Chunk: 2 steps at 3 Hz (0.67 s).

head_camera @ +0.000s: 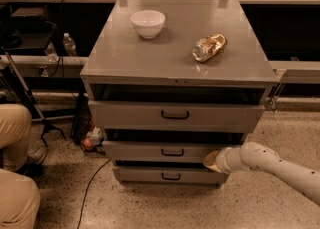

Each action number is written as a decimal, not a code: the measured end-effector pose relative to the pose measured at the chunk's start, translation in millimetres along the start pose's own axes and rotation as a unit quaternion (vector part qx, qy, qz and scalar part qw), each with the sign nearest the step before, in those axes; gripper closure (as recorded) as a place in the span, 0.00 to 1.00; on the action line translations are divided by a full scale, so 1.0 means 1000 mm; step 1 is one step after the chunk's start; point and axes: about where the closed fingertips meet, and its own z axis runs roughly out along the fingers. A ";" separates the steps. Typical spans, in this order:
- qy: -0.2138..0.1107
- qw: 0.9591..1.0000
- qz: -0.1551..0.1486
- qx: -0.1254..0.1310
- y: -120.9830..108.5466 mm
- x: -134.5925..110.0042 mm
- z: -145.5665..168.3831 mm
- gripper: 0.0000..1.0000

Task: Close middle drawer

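The middle drawer (150, 151) is the low grey front panel with a small black loop handle (172, 152), second of three in the grey cabinet (120, 63). It stands out only a little, with a dark slit above it. My gripper (211, 160) is at the end of the white arm (280, 168) that comes in from the lower right. Its tan tip rests against the right end of the middle drawer's front.
The top drawer (175, 115) stands slightly open above; the bottom drawer (171, 176) sits below. A white bowl (148, 23) and a crumpled gold can (209, 46) lie on the cabinet top. A person's tan-trousered legs (17, 173) are at left, with cables (90, 185) and bottles (70, 45).
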 end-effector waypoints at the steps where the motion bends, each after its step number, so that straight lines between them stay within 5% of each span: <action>1: 0.003 1.000 -0.003 0.009 -0.020 -0.005 0.008 1.00; 2: 0.004 1.000 -0.004 0.012 -0.025 -0.005 0.009 1.00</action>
